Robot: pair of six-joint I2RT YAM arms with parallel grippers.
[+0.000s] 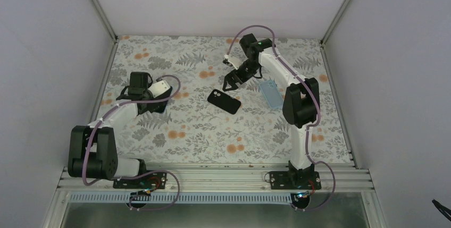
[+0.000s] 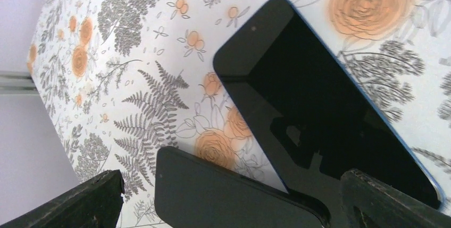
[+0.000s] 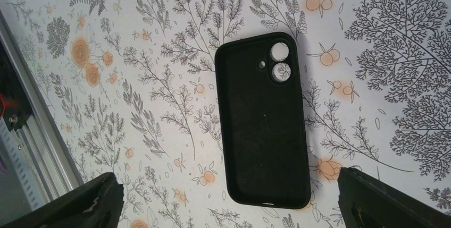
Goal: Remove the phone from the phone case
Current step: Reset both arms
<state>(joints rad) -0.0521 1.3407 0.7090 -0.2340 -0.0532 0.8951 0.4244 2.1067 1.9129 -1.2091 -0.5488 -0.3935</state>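
The phone (image 1: 270,94) is out of the case. It lies flat on the floral tablecloth (image 1: 175,127), left of centre, beneath the left gripper, and from above it shows black. The left wrist camera picks it up (image 2: 330,127) screen upward, the glass black with a thin blue edge around it.

Near it, toward the middle of the table, is the black phone case (image 1: 224,101). It lies at a slant and clear of the phone, with a strip of cloth between them. The right wrist view looks straight into it (image 3: 263,127): the hollow side faces up, nothing is inside, and the cloth shows through the two round camera cut-outs at one end. In the left wrist view, another black, phone-like slab sits just in front of the phone.

The right gripper (image 1: 232,83) hangs just past the case's far end with its jaws spread wide. Its dark fingers (image 3: 90,201) sit at the frame's lower corners, holding nothing.

The left gripper (image 1: 158,103) is well off to the left, also spread wide and empty, with its fingers (image 2: 80,201) far apart.

Both arm bases are bolted to the aluminium rail (image 1: 213,177) along the near edge.
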